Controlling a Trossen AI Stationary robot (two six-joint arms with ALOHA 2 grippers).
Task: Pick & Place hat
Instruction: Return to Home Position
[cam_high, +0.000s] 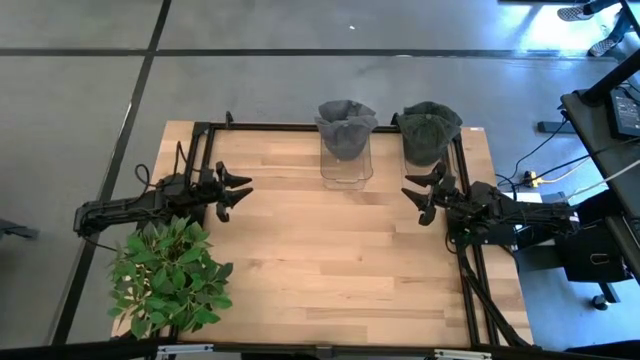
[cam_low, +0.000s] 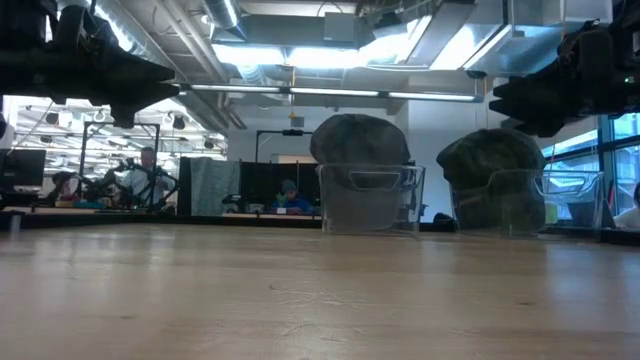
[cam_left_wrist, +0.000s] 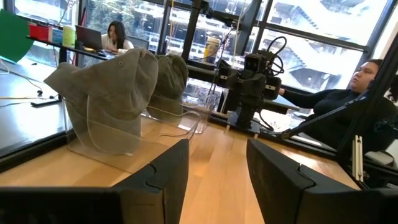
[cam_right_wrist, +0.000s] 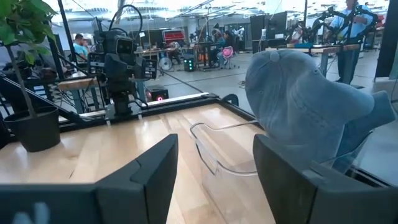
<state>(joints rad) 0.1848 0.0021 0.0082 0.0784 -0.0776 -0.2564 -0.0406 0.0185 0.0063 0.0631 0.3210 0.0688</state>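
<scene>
Two grey-green hats sit draped over clear plastic stands at the table's far edge: one near the middle (cam_high: 346, 126) (cam_low: 360, 140) (cam_left_wrist: 118, 87), one at the far right (cam_high: 431, 128) (cam_low: 492, 160) (cam_right_wrist: 305, 106). My left gripper (cam_high: 233, 193) (cam_left_wrist: 216, 180) is open and empty at the table's left side, pointing right. My right gripper (cam_high: 425, 197) (cam_right_wrist: 214, 180) is open and empty at the right side, just near of the right hat, pointing left.
A potted green plant (cam_high: 168, 275) stands at the near left corner, close to my left arm. The clear stands (cam_high: 347, 165) (cam_low: 370, 198) hold the hats up off the wood. A dark frame (cam_high: 300, 127) runs along the table's far and side edges. People sit in the room beyond.
</scene>
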